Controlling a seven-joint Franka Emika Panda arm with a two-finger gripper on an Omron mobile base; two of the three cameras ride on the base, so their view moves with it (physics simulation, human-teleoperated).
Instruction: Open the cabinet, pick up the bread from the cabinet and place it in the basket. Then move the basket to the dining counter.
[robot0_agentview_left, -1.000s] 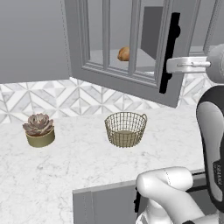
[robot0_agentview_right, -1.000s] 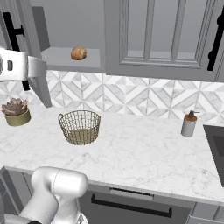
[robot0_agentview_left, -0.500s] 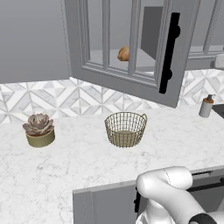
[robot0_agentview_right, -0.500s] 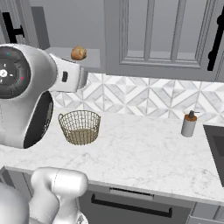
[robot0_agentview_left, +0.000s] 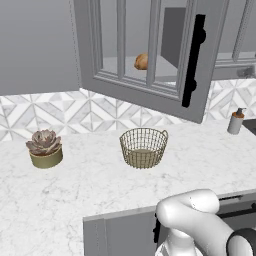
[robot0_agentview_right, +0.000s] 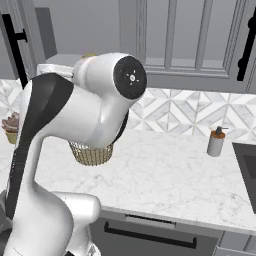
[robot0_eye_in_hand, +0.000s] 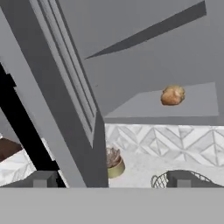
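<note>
Bread (robot0_eye_in_hand: 172, 95) sat on the open cabinet (robot0_agentview_left: 150, 55) shelf, ahead of and above the gripper (robot0_eye_in_hand: 111, 178), off to the right of the jaw line in the hand view; loaf near-round, slightly longer side to side, so approach axis judged barely critical. Jaws spread wide, nothing between them, fingertips (robot0_eye_in_hand: 41, 178) level with the swung-out door edge at left. Arm folded high beside the cabinet in the right base view, basket (robot0_agentview_left: 143, 146) on the marble worktop (robot0_agentview_left: 90, 175) below, well under the shelf.

No words, numbers or signs to read anywhere; soap bottle (robot0_agentview_left: 236, 121) maybe too small to show any.
</note>
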